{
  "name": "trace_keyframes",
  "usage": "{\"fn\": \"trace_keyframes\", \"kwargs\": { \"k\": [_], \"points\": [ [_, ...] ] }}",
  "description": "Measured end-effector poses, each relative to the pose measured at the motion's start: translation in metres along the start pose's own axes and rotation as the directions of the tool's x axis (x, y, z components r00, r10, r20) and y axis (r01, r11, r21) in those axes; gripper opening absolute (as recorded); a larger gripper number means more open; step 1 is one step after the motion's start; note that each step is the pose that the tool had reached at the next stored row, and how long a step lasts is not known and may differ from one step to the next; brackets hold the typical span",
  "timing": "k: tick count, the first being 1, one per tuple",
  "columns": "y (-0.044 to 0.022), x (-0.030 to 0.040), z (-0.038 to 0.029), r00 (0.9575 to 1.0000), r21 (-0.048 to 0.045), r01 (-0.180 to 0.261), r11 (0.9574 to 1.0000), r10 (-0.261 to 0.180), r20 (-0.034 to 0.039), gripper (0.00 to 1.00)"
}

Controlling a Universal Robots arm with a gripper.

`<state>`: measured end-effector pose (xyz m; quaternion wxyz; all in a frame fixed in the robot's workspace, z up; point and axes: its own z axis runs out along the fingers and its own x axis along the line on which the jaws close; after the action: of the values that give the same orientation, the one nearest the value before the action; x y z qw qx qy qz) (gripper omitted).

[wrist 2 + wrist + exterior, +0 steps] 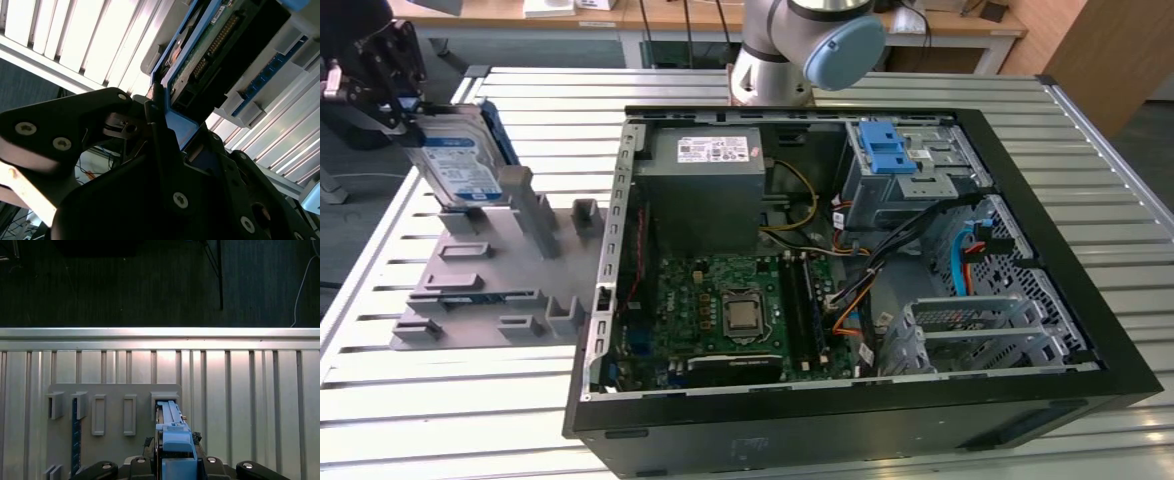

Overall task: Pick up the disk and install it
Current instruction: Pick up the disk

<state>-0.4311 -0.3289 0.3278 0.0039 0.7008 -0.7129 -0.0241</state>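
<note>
The gripper (403, 112) is closed on the top edge of the single disk (458, 165). In both wrist views its fingers (160, 130) clamp the blue side rail, with the disk (172, 430) running straight out from between them. The disk stands on edge directly beneath the gripper, its lower edge at the uprights of the one grey rack (480, 290). Whether that edge still sits in a slot or has just cleared it is hard to judge. In the first wrist view the rack (115, 395) shows five raised slot frames in a row, the disk over the end one. Past the gripper, the ribbed table (240, 390) ends at a straight metal edge with dark floor beyond. The space around the gripper is open. Well to its side, toward the exterior view's right, lies one open computer case (854, 430). Inside are one blue-latched drive bay (897, 160) and one grey power supply (707, 190).
</note>
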Motion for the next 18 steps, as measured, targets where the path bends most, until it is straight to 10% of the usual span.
{"fn": "trace_keyframes", "kwargs": {
  "k": [18],
  "points": [
    [0.0006, -0.0004, -0.0138, 1.0, 0.0002, 0.0, 1.0, 0.0, 0.0001, 0.37]
  ]
}}
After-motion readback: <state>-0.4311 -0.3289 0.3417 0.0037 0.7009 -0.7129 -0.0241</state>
